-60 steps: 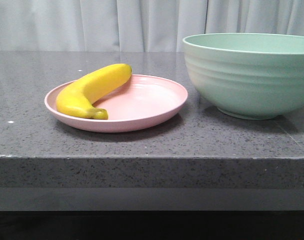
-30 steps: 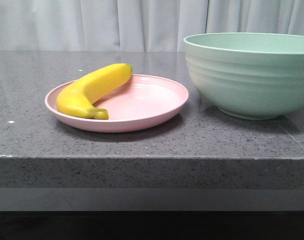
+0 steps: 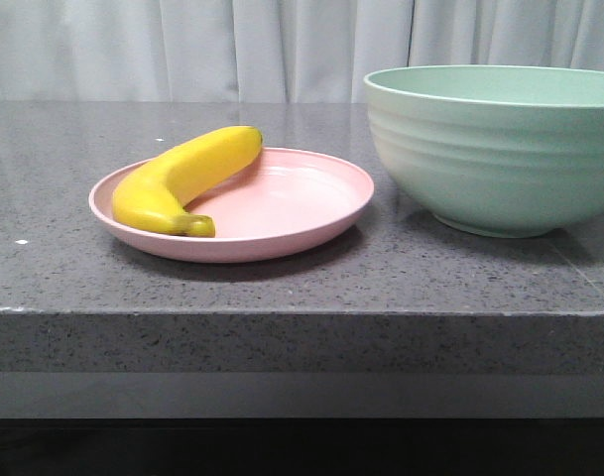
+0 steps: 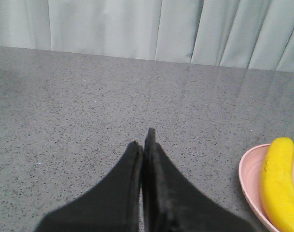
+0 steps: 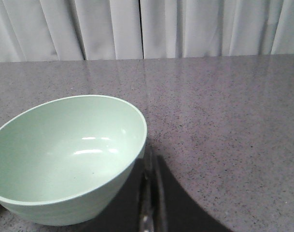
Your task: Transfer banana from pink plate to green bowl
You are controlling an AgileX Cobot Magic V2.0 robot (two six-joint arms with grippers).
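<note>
The banana (image 3: 183, 178) lies on the pink plate (image 3: 292, 203), well off to one side of the left fingers (image 4: 146, 151), which are clenched on nothing. The right fingers (image 5: 150, 176), also clenched and empty, are well above the bench (image 3: 282, 283).

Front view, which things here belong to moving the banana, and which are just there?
Part of the job:
banana, lying on the plate
pink plate
green bowl, empty inside

Just there:
grey stone table
pale curtain behind it
</note>
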